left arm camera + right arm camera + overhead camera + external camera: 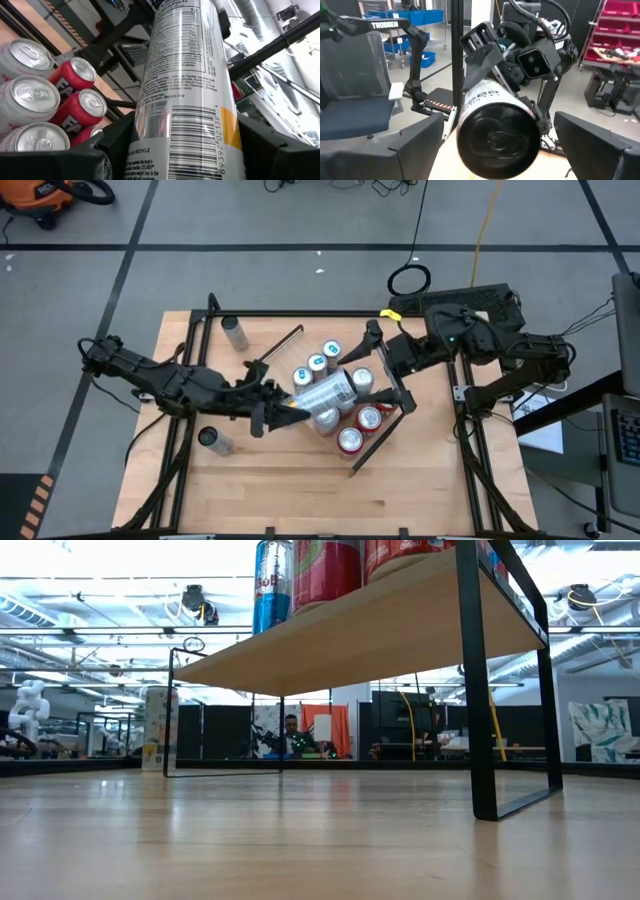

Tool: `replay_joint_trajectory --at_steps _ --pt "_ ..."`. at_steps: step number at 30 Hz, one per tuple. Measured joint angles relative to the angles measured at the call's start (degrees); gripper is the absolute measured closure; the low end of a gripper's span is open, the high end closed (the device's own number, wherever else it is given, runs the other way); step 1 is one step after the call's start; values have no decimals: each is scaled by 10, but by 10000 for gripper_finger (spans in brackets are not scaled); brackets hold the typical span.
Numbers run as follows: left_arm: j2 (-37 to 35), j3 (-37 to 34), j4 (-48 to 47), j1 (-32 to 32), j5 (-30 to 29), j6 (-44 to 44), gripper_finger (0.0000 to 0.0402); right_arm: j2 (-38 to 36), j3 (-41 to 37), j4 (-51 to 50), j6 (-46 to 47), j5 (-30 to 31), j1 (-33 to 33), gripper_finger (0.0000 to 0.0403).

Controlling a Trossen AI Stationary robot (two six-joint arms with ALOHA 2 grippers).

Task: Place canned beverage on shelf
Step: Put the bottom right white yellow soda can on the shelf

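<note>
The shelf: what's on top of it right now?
On the shelf, upright cans: red ones at the near end, silver ones farther back. The left hand holds a tall silver can sideways above them, hiding whatever stands beneath it.

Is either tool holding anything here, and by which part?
The left tool grips the tall silver labelled can around its body near one end, tilted over the shelf. The right tool is open, holding nothing.
</note>
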Motion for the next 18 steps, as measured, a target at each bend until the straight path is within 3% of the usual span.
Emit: replay_joint_trajectory --at_steps 12,18 --pt "0 0 -2 24 51 -66 139 28 0 11 -32 -29 4 47" --pt "0 0 -2 30 62 -81 139 38 0 25 -43 -29 5 74"
